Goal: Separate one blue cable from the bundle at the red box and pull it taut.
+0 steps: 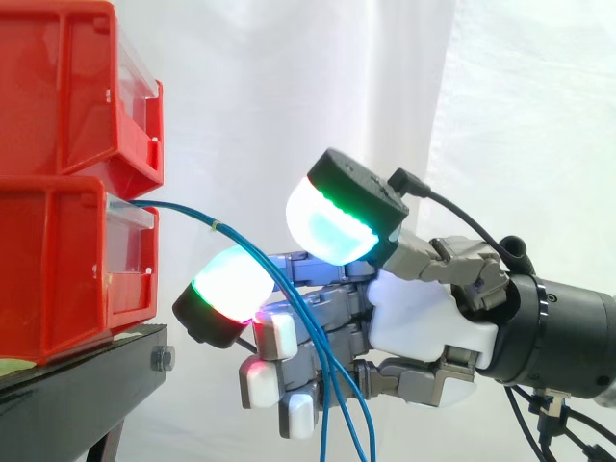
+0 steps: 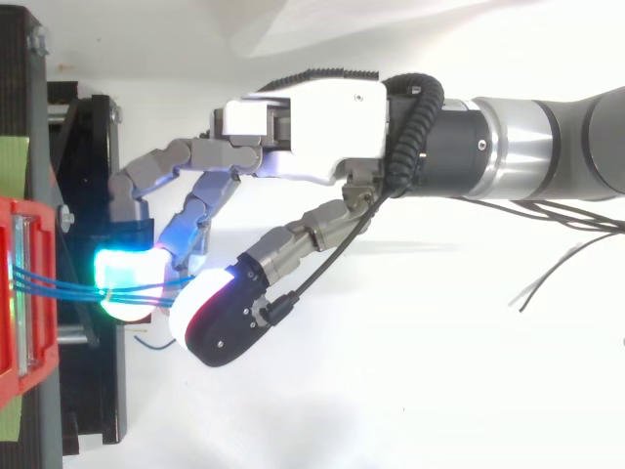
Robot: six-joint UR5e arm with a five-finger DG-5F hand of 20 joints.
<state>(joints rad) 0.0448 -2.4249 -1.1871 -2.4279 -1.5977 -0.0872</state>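
Red bins sit stacked at far left on the black stand (image 1: 87, 371): upper red bin (image 1: 67, 87) over lower red bin (image 1: 58, 269). Top view shows a green strip (image 2: 12, 161) on the stand beside the lower red bin.

Blue cables (image 1: 183, 212) exit the front of the lower red bin as a tight bundle of several strands. A small pale tie (image 2: 107, 291) wraps them just off the bin. From there they run right, roughly level at first, then arc down and reach the hand (image 1: 423, 318).

In the side view the bundle crosses the hand on the camera side and hangs past the bottom edge, strands fanning apart a little lower down. Slack, not taut. All strands run together up to the hand.

The hand sits just right of the bins, clear of them, with the cables running into it. Can't tell whether it's gripping the cables or they're just draped across it; the contact spot isn't readable in either view.

Arm (image 2: 547, 147) comes in roughly level from the right. White curtain (image 1: 520, 115) hangs behind everything.
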